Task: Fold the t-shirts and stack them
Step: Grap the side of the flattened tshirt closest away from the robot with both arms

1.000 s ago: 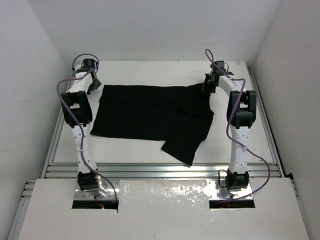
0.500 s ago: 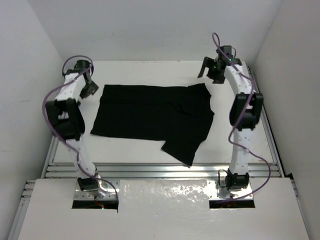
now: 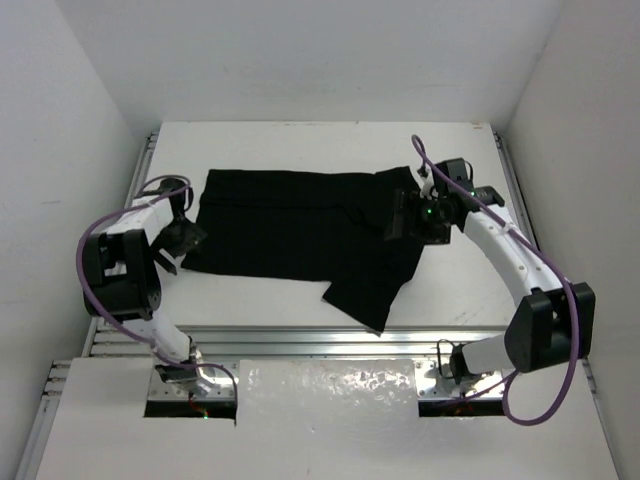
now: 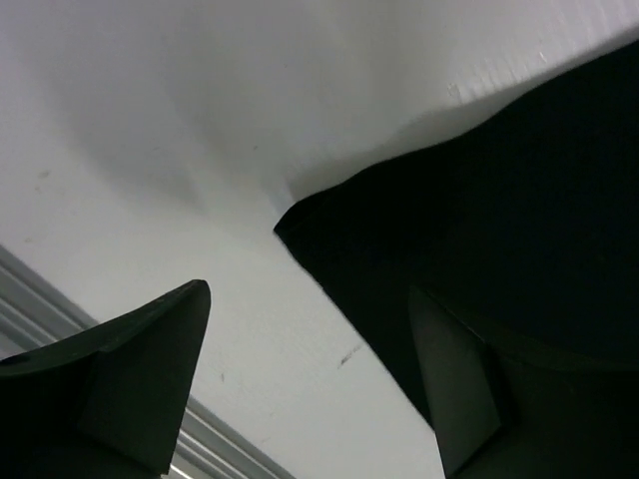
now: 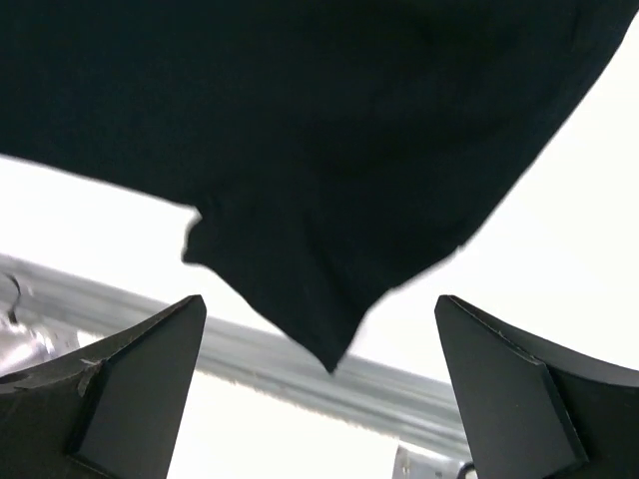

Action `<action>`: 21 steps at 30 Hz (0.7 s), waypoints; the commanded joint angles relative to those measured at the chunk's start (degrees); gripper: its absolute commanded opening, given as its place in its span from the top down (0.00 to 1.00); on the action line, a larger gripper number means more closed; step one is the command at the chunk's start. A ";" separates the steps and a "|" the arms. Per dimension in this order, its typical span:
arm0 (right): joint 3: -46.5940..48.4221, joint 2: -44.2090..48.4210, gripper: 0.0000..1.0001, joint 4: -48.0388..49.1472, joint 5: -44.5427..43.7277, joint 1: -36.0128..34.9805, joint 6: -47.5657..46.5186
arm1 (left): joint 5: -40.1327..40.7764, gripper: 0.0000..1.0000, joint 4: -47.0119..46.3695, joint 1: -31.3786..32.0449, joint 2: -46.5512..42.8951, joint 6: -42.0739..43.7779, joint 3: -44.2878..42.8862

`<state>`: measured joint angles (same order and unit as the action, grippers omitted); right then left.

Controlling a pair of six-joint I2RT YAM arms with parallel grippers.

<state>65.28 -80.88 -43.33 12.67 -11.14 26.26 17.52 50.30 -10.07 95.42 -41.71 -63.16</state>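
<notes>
From above: the shirt lies spread flat in the middle of the table, with one sleeve pointing to the near side. The left gripper is just beside the shirt's near-left corner. The right gripper hangs over the shirt's right part. I judge that the step is to take hold for a fold. To do it well, each gripper should pinch the cloth at its edge, and both should lift together so the shirt does not twist.

Left wrist: the jaws stand apart and hold nothing. The shirt's corner is ahead and a little to the right, so the gripper should shift toward it before closing.

Right wrist: the jaws stand wide apart and empty, with the sleeve's tip between them but lower. The gripper must come down first.

The table is white and smooth, so the cloth may slide. A metal rail runs on the near side of the shirt, and white walls stand on three sides, which leaves little room for wide swings
</notes>
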 commanded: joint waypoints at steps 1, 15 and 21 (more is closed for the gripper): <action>-3.75 3.79 0.01 1.76 4.90 0.94 -1.91 | -0.83 0.22 -7.84 -0.04 2.22 -1.35 -0.21; -13.15 8.03 0.05 2.55 11.86 -3.61 -2.18 | 0.24 0.86 -11.98 -0.48 5.58 -4.78 8.83; -19.12 4.42 0.19 -0.26 1.50 -14.34 5.89 | -1.70 1.00 -11.55 -0.39 -2.42 -5.66 12.09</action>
<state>49.04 -75.40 -41.98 19.00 -21.78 27.29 16.34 35.77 -10.20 95.39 -46.59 -53.08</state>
